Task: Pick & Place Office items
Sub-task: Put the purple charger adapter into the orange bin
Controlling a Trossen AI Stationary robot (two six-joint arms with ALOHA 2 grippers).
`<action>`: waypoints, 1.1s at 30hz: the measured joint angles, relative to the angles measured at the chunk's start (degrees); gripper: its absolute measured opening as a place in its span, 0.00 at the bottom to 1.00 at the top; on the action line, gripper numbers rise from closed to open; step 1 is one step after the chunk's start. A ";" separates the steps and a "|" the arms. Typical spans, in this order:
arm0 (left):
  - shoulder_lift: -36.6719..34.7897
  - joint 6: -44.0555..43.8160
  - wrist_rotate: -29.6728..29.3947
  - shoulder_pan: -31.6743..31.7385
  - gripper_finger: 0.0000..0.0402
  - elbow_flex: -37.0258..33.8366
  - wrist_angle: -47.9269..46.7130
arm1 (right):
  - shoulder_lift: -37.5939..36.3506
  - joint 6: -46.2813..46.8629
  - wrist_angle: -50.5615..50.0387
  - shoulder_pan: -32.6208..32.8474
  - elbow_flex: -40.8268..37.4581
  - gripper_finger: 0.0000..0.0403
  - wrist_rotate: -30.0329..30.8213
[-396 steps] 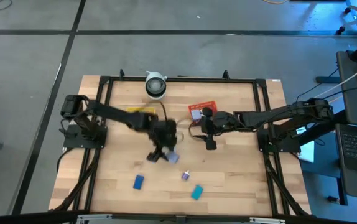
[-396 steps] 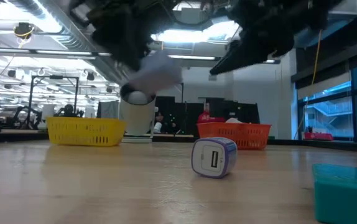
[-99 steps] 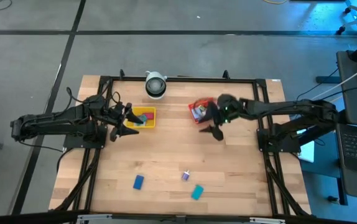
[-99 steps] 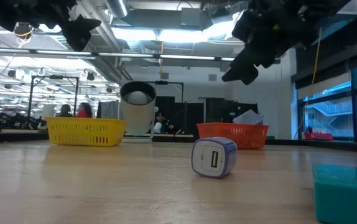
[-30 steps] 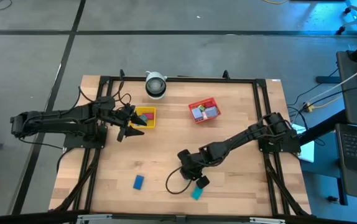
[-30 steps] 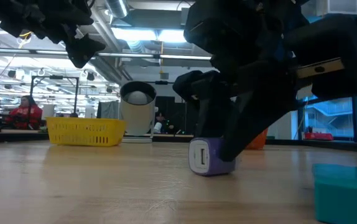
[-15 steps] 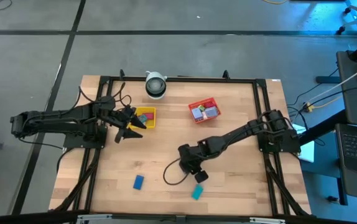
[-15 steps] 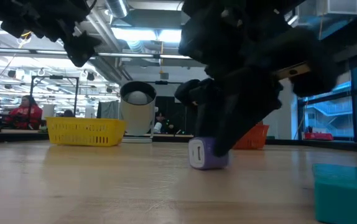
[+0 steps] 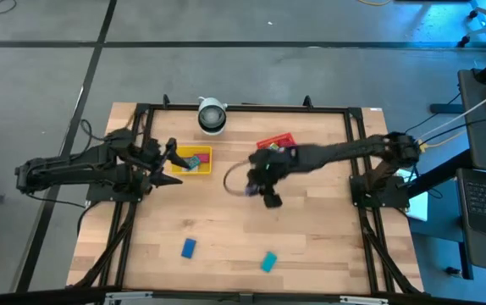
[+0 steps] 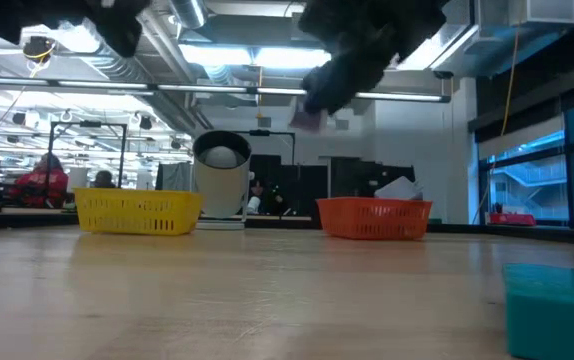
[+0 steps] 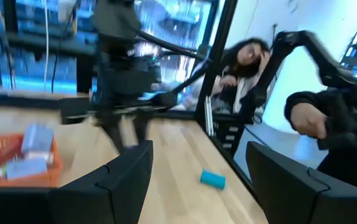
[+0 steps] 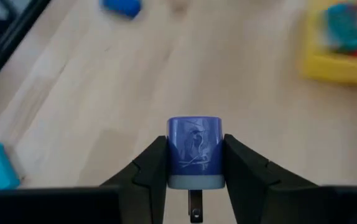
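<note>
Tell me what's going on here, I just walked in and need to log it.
The right gripper is shut on a small purple block and holds it in the air above the table's middle, near the red tray. The left gripper is open and hangs beside the yellow tray, which already holds some pieces. A blue piece and a teal piece lie on the table.

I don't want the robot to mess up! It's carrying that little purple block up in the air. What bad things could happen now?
The right gripper holds the purple block only by its two sides, high above the table. If the grip slips, the block might fall and roll away.

The red tray already holds a few pieces, so the block might land on them and tumble back out.

The left gripper waits by the yellow tray, well apart, so a bump looks unlikely.
</note>
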 joint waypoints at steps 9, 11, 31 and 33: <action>-7.04 0.08 0.19 0.00 0.63 0.00 -2.13 | -16.06 -2.21 -4.26 -12.39 -5.77 0.31 -1.84; -7.51 0.10 -0.10 0.00 0.63 0.00 -2.11 | -20.13 -2.13 -2.98 -15.60 -9.39 0.31 -3.31; -1.44 5.50 -19.98 0.00 0.63 0.00 -1.27 | -26.59 17.51 48.25 -33.10 -40.72 0.31 -6.43; -0.21 5.27 -20.03 0.00 0.63 0.00 -1.24 | -24.39 20.36 42.62 -32.94 -38.28 0.31 -1.11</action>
